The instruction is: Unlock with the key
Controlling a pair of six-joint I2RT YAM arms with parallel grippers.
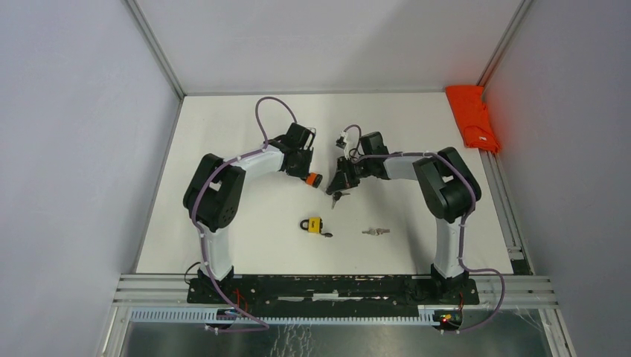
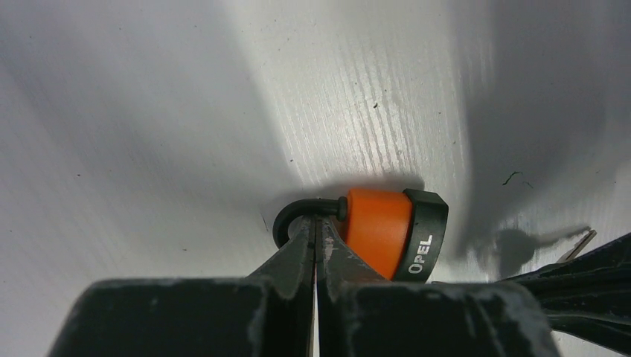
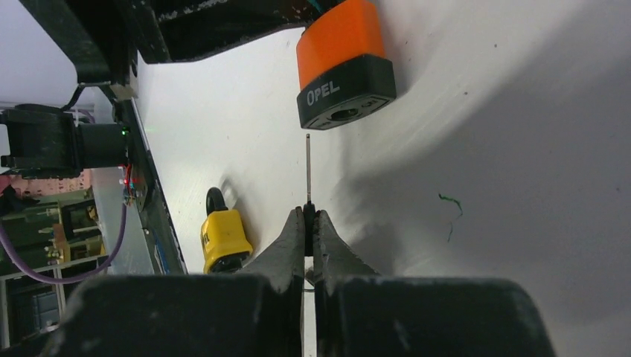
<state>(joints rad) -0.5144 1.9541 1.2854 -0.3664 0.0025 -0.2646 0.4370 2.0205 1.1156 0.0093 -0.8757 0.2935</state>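
Note:
An orange padlock [image 1: 313, 179] with a black base lies on the table, my left gripper [image 1: 304, 170] shut on its black shackle [image 2: 292, 217]. In the left wrist view the orange body [image 2: 379, 229] lies just right of the closed left gripper [image 2: 316, 232]. My right gripper [image 3: 311, 217] is shut on a key. The key's thin blade [image 3: 308, 167] points at the keyhole in the base of the orange padlock [image 3: 344, 63], and a small gap separates its tip from the base. In the top view the right gripper [image 1: 341, 181] faces the padlock, with spare keys [image 1: 338, 197] dangling below it.
A yellow padlock [image 1: 312, 225] lies on the white table near the arm bases, also seen as the yellow padlock [image 3: 223, 239] in the right wrist view. A loose key [image 1: 376, 231] lies to its right. A red cloth [image 1: 472, 117] sits at the back right corner.

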